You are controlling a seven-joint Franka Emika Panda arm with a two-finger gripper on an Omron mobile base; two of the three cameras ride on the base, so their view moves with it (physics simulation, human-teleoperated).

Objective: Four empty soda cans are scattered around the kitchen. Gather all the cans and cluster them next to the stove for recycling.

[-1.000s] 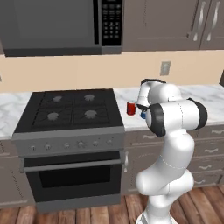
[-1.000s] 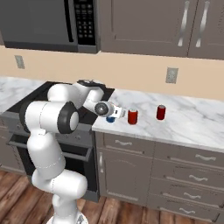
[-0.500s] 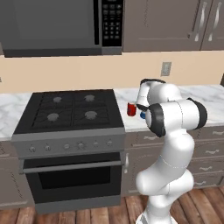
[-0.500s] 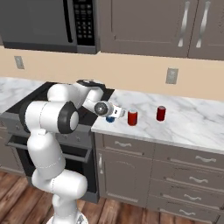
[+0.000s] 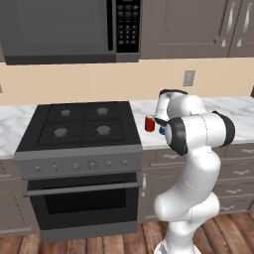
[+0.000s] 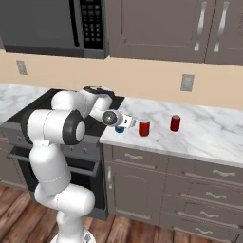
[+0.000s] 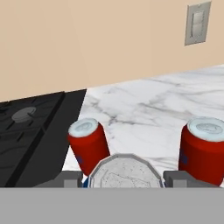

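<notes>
So the gripper (image 7: 122,183) was down low over the counter (image 6: 209,130) just right of the stove (image 5: 82,130), and its jaws were clamped on a soda can with a blue body (image 6: 120,128). In the hand view you could see that can's silvery top sitting right between the two finger tips, so it was a proper grip around the can, upright as far as I could tell.

Why there? Looked like the whole point was building the cluster. One red soda can (image 7: 89,146) stood upright on the marble right by the stove's edge, just beyond the held can, and a second red can (image 7: 202,148) stood a bit off to the right. From the right base view a third red can (image 6: 175,123) was the farthest one from the stove, with the second red can (image 6: 144,127) between it and the gripper.

My read: the blue can was being set down next to the stove, close to the nearest red one without knocking it. I couldn't tell whether its base was already touching the counter. The risk I'd flag is bumping that nearest red can, since the two sat really close.

That made four cans in sight, so none would presumably be left to fetch from somewhere else in the kitchen
</notes>
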